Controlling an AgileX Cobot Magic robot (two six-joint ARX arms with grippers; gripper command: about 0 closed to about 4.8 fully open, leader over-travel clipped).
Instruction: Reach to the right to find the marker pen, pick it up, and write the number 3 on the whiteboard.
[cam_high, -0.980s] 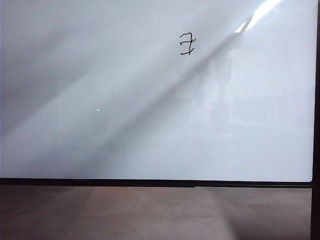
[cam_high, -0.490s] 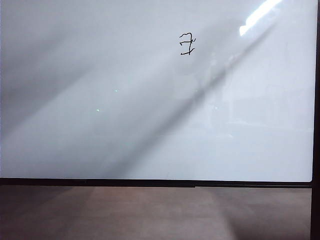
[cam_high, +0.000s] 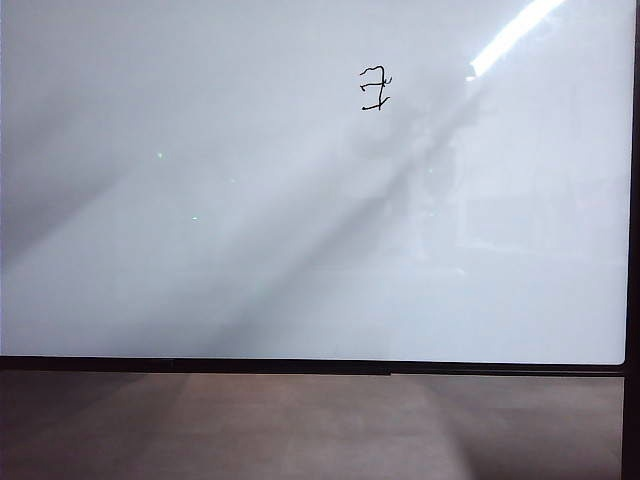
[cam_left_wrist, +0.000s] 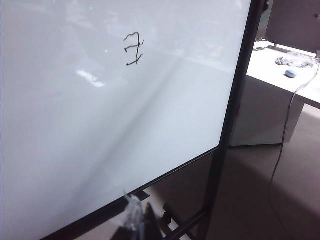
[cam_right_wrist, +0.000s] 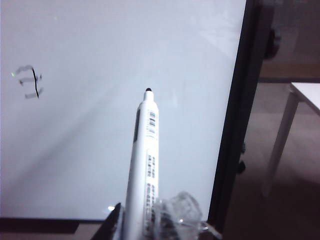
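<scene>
The whiteboard (cam_high: 250, 250) fills the exterior view, with the number 3 (cam_high: 374, 88) in shaky black ink high up, right of centre. Neither gripper shows there. In the right wrist view my right gripper (cam_right_wrist: 145, 225) is shut on the marker pen (cam_right_wrist: 145, 160), a white barrel whose dark tip points at the board, well to the side of the number 3 (cam_right_wrist: 31, 82). In the left wrist view my left gripper (cam_left_wrist: 140, 220) is near the board's lower frame, its fingers together with nothing between them, and the number 3 (cam_left_wrist: 134, 48) is far off.
A thin black frame (cam_high: 300, 366) edges the board, with brown floor (cam_high: 300, 430) below. The board's black stand post (cam_left_wrist: 225, 150) runs down its right side. Beyond it stands a white table (cam_left_wrist: 280, 65) with small items, and a cable (cam_left_wrist: 285, 130) hangs down.
The ink figure is unchanged. Only the dim reflections and the bright glare streak on the board have shifted. No gripper appears in the exterior view in any frame.
</scene>
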